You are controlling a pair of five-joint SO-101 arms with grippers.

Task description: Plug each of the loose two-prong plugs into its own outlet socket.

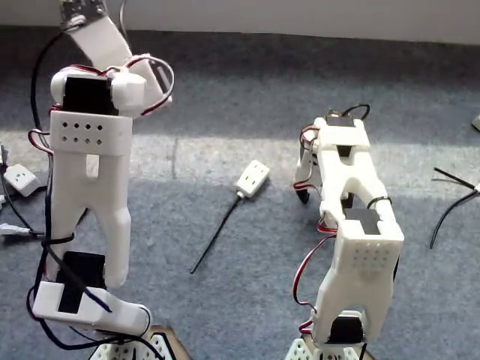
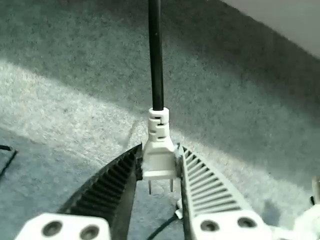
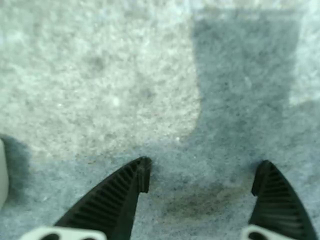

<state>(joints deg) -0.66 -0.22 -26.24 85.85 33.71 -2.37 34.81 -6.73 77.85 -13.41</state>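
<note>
Plug: a white two-prong plug (image 2: 160,155) on a black cord (image 2: 156,50), clamped at its body in the left jaws and raised above the grey desk (image 1: 225,112).
Left jaws: narrow, pressed on the plug's flat sides. The prongs point back toward the wrist and the cord runs away ahead.
Right jaws: spread wide and holding nothing, low over bare desk near the middle socket.
Sockets: a white block (image 1: 253,178) with a dark lead lies mid-desk and looks like an outlet. A second white block (image 1: 19,178) sits at the high view's left edge.
Step in hand: by the look of it, carrying the plug to a socket.
Doing it well: the prongs face the wrong way for a straight push, so the plug probably needs turning or a regrasp. Then square the prongs to the slots, keep the cord slack, and let the right jaws steady the socket.
Count: one plug held, two socket blocks, and two loose black cords (image 1: 454,178) at the far right. One small white piece (image 1: 11,230) is too small to identify.
</note>
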